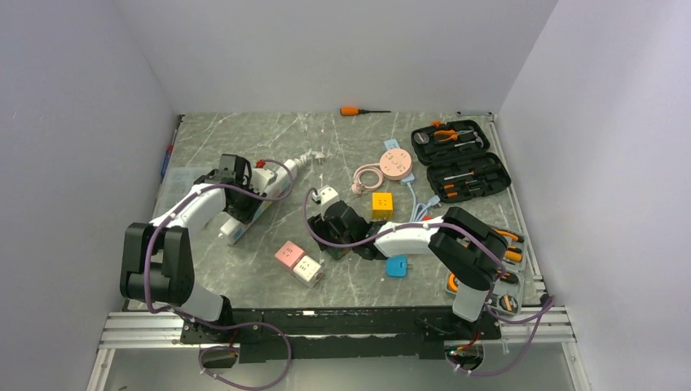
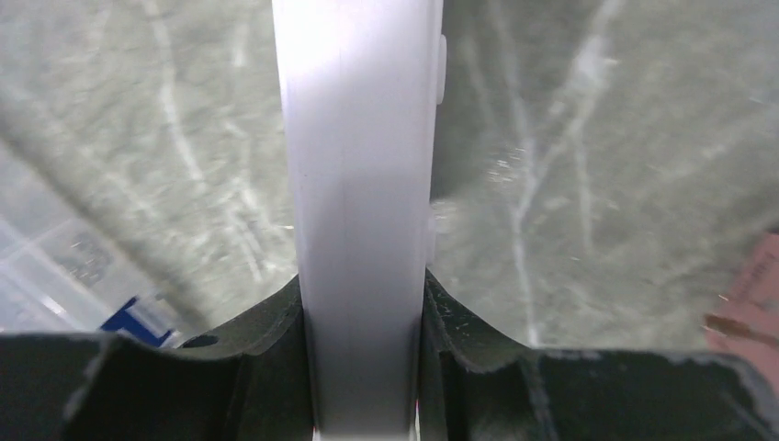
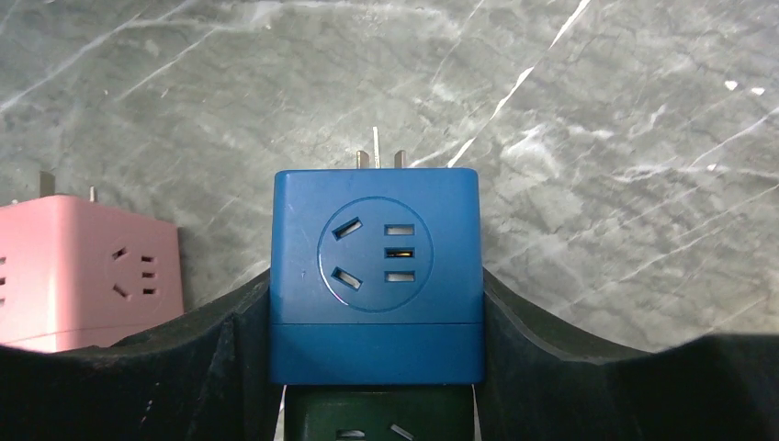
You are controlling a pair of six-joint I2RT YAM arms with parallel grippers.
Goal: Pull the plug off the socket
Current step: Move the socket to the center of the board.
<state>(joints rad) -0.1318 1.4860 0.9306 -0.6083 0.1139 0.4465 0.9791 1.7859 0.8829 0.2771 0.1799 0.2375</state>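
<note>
- At the table's left, the left gripper [image 2: 360,308] is clenched on the white socket [image 2: 358,184].
- Mid-table, the right gripper [image 3: 375,294] grasps one blue plug [image 3: 375,266], its prongs bare.
- Close beside it sit one pink cube [image 3: 83,266], one white cube [image 1: 307,269] and one yellow cube [image 1: 381,205].
</note>
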